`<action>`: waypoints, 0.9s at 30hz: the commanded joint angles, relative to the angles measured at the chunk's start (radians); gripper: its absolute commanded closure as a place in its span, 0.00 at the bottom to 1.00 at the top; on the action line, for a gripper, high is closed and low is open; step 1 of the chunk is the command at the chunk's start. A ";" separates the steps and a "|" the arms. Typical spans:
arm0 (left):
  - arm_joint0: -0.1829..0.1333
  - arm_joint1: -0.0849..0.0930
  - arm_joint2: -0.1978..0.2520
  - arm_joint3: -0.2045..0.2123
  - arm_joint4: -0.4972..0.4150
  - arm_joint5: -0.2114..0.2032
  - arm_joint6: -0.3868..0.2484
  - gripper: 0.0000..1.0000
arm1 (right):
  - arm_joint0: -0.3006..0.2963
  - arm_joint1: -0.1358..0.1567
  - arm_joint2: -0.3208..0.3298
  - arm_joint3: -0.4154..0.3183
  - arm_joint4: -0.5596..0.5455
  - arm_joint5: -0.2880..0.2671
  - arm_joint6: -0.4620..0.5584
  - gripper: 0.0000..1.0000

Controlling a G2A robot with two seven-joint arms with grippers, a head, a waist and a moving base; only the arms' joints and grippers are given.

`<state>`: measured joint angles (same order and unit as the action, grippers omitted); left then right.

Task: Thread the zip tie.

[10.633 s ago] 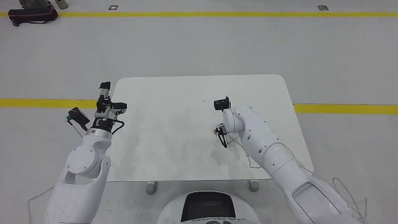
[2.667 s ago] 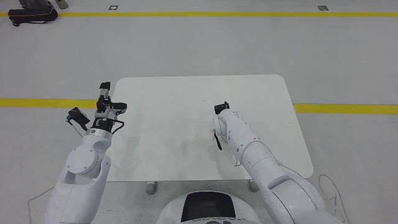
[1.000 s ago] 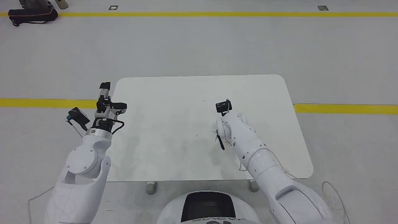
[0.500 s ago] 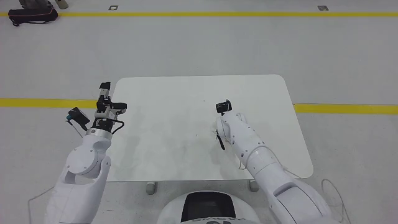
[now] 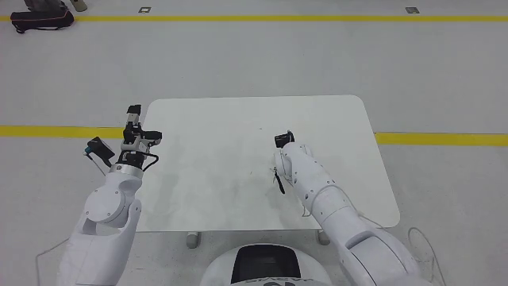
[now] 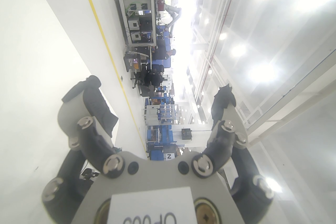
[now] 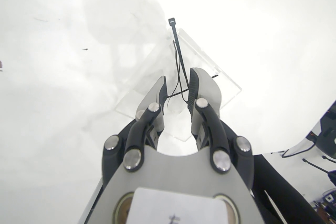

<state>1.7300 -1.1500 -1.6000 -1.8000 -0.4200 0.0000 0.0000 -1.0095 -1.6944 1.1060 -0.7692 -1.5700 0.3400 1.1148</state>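
**Black zip tie sits between the right end effector's fingers, left arm parked at the edge**

Black strap on white, and that's the zip tie (image 7: pixel 179 51), lying on a clear plastic sheet (image 7: pixel 207 57) that rests flat on the tabletop (image 5: pixel 222 127), right of centre. Its square head points away from the wrist. The strap runs straight back into the gap of the right end effector (image 7: pixel 178 75), where it meets the ribbed pad of one finger (image 7: pixel 193 83). A thinner black strand curls off and crosses the gap towards the other finger. Those fingers are narrowly apart, one on each side of the strap and not pressed together on it. Their tips are down close over the sheet, though whether they touch it is hard to tell.

Look at the right arm's pose. It comes in from the near right side, forearm slanting towards the middle of the tabletop, wrist folded over so the end effector points down at the surface.

Over on the other side, the left arm stands just off the tabletop's left edge, forearm angled up and away from the body. The left end effector (image 6: pixel 158 86) faces out into the hall rather than down, fingers spread wide with nothing between them. It's well apart from the zip tie.
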 commanded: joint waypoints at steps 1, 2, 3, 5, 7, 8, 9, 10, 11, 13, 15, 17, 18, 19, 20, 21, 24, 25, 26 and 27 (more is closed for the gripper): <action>0.000 0.000 0.000 0.000 0.000 0.000 0.000 0.00 | 0.007 -0.004 0.005 0.018 0.000 0.000 -0.004 0.84; 0.000 0.000 0.000 0.000 0.000 0.000 0.000 0.00 | 0.010 -0.006 0.006 0.026 0.000 0.000 -0.006 0.84; 0.000 0.000 0.000 0.000 0.000 0.000 0.000 0.00 | 0.013 -0.008 0.007 0.033 0.000 0.000 -0.008 0.85; 0.000 0.000 0.000 0.000 0.000 0.000 0.000 0.00 | 0.020 -0.013 0.012 0.052 0.000 0.000 -0.012 0.86; 0.000 0.000 0.000 0.000 0.000 0.000 0.000 0.00 | 0.027 -0.017 0.016 0.069 0.000 0.000 -0.018 0.87; 0.000 0.000 0.000 0.000 0.000 0.000 0.000 0.00 | 0.031 -0.019 0.018 0.080 0.000 0.000 -0.021 0.88; 0.000 0.000 0.000 0.000 0.000 0.000 0.000 0.00 | 0.034 -0.021 0.020 0.087 0.000 0.000 -0.024 0.89; 0.000 0.000 0.000 0.000 0.000 0.000 0.000 0.00 | 0.037 -0.023 0.021 0.095 0.000 0.000 -0.026 0.91; 0.000 0.000 0.000 0.000 0.000 0.000 0.000 0.00 | 0.041 -0.026 0.024 0.103 0.000 0.000 -0.030 0.93; 0.000 0.000 0.000 0.000 0.000 0.000 0.000 0.00 | 0.047 -0.029 0.026 0.113 0.000 0.000 -0.036 1.00; 0.000 0.000 0.000 0.000 0.000 0.000 0.000 0.00 | 0.051 -0.031 0.027 0.119 0.000 0.000 -0.041 1.00; 0.000 0.000 0.000 0.000 0.000 0.000 0.000 0.00 | 0.054 -0.030 0.028 0.120 0.000 0.000 -0.042 1.00; 0.000 0.000 0.000 0.000 0.000 0.000 0.000 0.00 | 0.054 -0.030 0.028 0.117 0.000 0.000 -0.040 1.00; 0.000 0.000 0.000 0.000 0.000 0.000 0.000 0.00 | 0.053 -0.029 0.029 0.115 0.000 0.000 -0.039 1.00; 0.000 0.000 0.000 0.000 0.000 0.000 0.000 0.00 | 0.052 -0.028 0.029 0.111 0.000 0.000 -0.038 1.00; 0.000 0.000 0.000 0.000 0.000 0.000 0.000 0.00 | 0.051 -0.027 0.029 0.106 0.000 0.000 -0.036 1.00; 0.000 0.000 0.000 0.000 0.000 0.000 0.000 0.00 | 0.041 -0.021 0.028 0.080 0.000 0.000 -0.021 1.00; 0.000 0.000 0.000 0.000 0.000 0.000 0.000 0.00 | 0.036 -0.019 0.027 0.066 0.000 0.000 -0.014 1.00; 0.000 0.000 0.000 0.000 0.000 0.000 0.000 0.00 | 0.031 -0.016 0.026 0.056 0.000 0.000 -0.008 1.00; 0.000 0.000 0.000 0.000 0.000 0.000 0.000 0.00 | 0.027 -0.014 0.023 0.046 0.000 0.000 -0.003 1.00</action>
<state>1.7300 -1.1500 -1.6000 -1.8000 -0.4200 0.0000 0.0000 -0.9782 -1.7109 1.1313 -0.7130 -1.5700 0.3400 1.1063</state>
